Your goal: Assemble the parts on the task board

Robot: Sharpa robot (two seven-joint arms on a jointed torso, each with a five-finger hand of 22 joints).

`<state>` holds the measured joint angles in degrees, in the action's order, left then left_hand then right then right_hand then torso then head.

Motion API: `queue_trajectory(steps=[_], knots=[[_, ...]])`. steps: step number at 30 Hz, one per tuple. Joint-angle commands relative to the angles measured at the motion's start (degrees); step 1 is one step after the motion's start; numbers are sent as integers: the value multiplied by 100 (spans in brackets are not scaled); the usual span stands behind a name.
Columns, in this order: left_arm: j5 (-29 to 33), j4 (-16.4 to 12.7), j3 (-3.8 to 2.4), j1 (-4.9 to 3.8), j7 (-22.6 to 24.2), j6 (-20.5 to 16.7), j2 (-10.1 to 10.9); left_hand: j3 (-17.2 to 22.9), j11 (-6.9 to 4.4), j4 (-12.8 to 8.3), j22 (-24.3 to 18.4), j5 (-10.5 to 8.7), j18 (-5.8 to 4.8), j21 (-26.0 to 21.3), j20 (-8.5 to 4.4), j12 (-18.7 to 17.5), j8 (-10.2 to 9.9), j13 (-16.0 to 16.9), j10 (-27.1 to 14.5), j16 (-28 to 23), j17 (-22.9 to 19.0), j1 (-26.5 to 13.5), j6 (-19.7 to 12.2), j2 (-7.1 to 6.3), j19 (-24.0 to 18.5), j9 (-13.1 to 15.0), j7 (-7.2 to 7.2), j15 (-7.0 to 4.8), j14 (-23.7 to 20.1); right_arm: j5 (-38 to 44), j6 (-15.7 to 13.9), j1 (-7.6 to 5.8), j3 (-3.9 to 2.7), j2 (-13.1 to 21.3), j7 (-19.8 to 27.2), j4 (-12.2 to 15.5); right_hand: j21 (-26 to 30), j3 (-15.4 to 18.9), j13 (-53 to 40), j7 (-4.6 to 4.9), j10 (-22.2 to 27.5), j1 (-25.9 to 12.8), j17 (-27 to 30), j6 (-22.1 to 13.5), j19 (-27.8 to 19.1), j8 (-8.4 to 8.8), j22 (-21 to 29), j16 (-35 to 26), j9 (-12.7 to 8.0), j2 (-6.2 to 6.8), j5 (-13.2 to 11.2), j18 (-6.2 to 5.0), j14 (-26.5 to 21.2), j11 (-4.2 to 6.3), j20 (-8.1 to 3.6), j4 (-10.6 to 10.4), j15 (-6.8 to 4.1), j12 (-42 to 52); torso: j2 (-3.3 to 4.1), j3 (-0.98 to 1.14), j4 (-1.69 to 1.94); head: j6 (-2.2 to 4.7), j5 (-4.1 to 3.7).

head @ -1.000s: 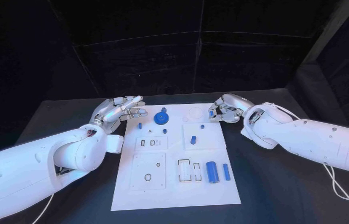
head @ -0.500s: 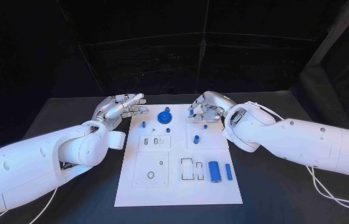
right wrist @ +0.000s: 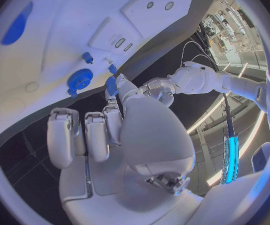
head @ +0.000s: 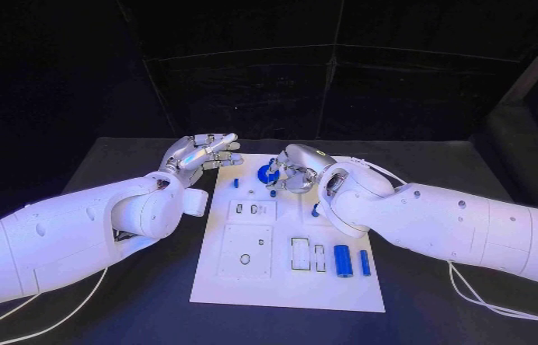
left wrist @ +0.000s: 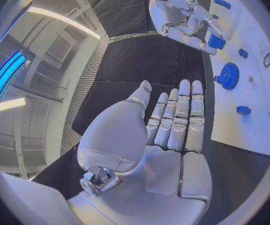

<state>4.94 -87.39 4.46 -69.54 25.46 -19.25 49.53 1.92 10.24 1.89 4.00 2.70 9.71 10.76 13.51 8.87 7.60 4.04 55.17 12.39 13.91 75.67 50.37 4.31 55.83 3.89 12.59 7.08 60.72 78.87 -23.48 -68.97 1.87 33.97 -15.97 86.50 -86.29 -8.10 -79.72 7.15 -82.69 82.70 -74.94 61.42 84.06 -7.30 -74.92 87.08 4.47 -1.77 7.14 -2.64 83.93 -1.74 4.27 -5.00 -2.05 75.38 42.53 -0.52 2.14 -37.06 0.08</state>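
Observation:
The white task board (head: 287, 287) lies in the middle of the black table. A blue gear (head: 267, 175) (left wrist: 228, 76) (right wrist: 80, 78) stands at its far end. My right hand (head: 296, 165) (right wrist: 110, 127) hovers right beside and partly over the gear, and it pinches a small blue part (right wrist: 112, 85) (left wrist: 217, 41) between thumb and a finger. My left hand (head: 206, 155) (left wrist: 172, 120) is raised off the board's far left corner, palm bare, fingers stretched out and holding nothing. A small blue peg (head: 235, 182) stands near it.
Two blue cylinders (head: 342, 260) (head: 365, 262) lie at the board's near right, next to rectangular slots (head: 301, 253). An oval hole (head: 245, 259) sits in a raised plate at the near left. My right forearm (head: 448, 221) crosses the board's right side.
My right hand has travelled left along the board's far end, carrying the small blue part, and is now at the gear. The left hand has stayed by the far left corner.

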Motion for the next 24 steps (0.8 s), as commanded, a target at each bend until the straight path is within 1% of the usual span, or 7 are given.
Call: queue_trajectory(steps=[1,5,7,9,11,18,24], knots=[[-7,0,-5,-13,51,85,-9,0,-21,-22,-7,4,76,-22,4,-23,-24,-5,23,-39,9,55,37,21,52,-2,17,17,34,482,262,22,96,-107,-152,-46,8,-36,68,-79,41,-14,-1002,106,87,-33,-608,-11,12,-19,13,63,486,15,-27,7,-28,-23,-1,2,-9,-31,137],[-7,-3,-6,-17,48,89,-9,0,-21,-22,-7,4,76,-22,4,-23,-24,-5,23,-39,9,55,37,21,52,-2,17,17,34,645,339,50,202,-233,-186,-99,13,-37,74,-79,46,-22,-995,106,82,-31,-598,-15,12,-17,8,61,484,14,-27,5,-28,-33,3,5,-8,-40,179],[-7,-6,-6,-19,43,91,-11,-1,-21,-28,-7,4,76,-26,3,-24,-25,-6,25,-42,12,57,38,21,54,-2,17,17,34,715,380,73,237,-279,-208,-114,13,-37,74,-79,46,-22,-995,106,82,-31,-598,-15,12,-17,8,61,484,14,-27,5,-28,-33,0,8,-5,-14,183],[-7,-10,-6,-21,38,91,-9,-1,-21,-28,-7,4,76,-26,3,-24,-25,-6,25,-42,12,57,38,21,54,-2,17,17,34,760,417,92,258,-314,-238,-127,13,-37,74,-79,46,-22,-995,106,82,-31,-598,-15,12,-17,8,61,484,14,-27,5,-28,-33,0,11,-6,-23,203],[-7,-12,-6,-23,35,91,-7,-1,-21,-28,-7,4,76,-26,3,-24,-25,-6,25,-42,12,57,38,21,54,-2,17,17,34,789,446,114,270,-336,-261,-134,13,-37,74,-79,46,-22,-995,106,82,-31,-598,-15,12,-17,8,61,484,14,-27,5,-28,-33,1,12,-13,-23,209],[-7,-20,-6,-31,35,90,-7,-1,-21,-28,-7,4,76,-26,3,-24,-25,-6,25,-42,12,57,38,21,54,-2,17,17,34,859,475,189,285,-384,-320,-147,13,-41,84,-77,54,-31,-980,102,83,-27,-599,-25,10,-16,4,61,480,13,-27,3,-28,-48,7,11,-14,-71,257],[-7,-16,-6,-34,32,90,-12,-1,-21,-28,-7,4,76,-26,3,-24,-25,-6,25,-42,12,57,38,21,54,-2,17,17,34,872,506,245,288,-432,-374,-197,14,-41,86,-77,55,-32,-977,102,82,-27,-598,-27,10,-16,4,61,479,13,-27,3,-28,-51,4,10,-16,-102,250]])
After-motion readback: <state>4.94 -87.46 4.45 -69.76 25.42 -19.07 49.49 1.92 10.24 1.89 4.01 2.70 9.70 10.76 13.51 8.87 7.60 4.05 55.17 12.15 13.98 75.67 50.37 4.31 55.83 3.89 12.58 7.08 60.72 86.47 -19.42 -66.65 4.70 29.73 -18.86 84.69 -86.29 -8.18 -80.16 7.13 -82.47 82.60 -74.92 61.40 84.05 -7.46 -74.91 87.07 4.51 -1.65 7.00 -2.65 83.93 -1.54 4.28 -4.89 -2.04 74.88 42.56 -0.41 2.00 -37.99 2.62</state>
